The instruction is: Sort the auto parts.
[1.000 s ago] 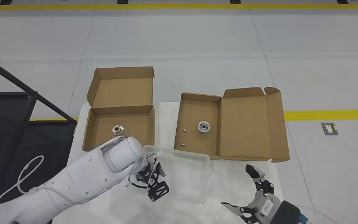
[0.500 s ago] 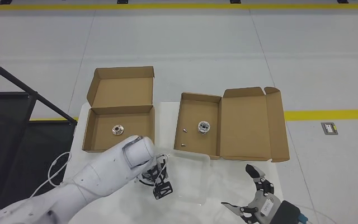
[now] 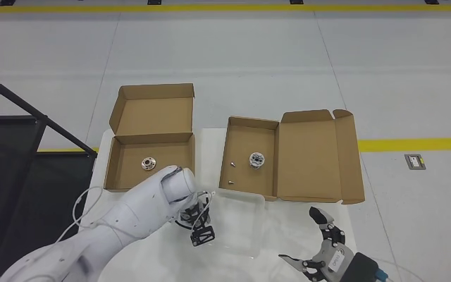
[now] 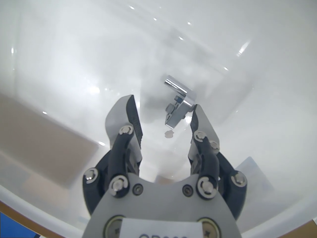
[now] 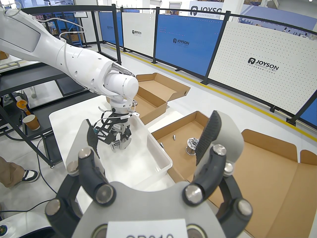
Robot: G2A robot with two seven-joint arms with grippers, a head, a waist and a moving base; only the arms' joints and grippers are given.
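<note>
Lying in white bin (image 5: 158, 152): chrome part (image 4: 179, 101); cardboard box (image 3: 242, 138) holds round part (image 3: 256, 160).

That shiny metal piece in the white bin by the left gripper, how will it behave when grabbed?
The metal part looks solid and polished, so it is probably stiff, heavy for its size and slippery. Its round stub on a blocky base may make it twist as the open left gripper closes. On the glossy white bin it would likely slide if nudged.
</note>
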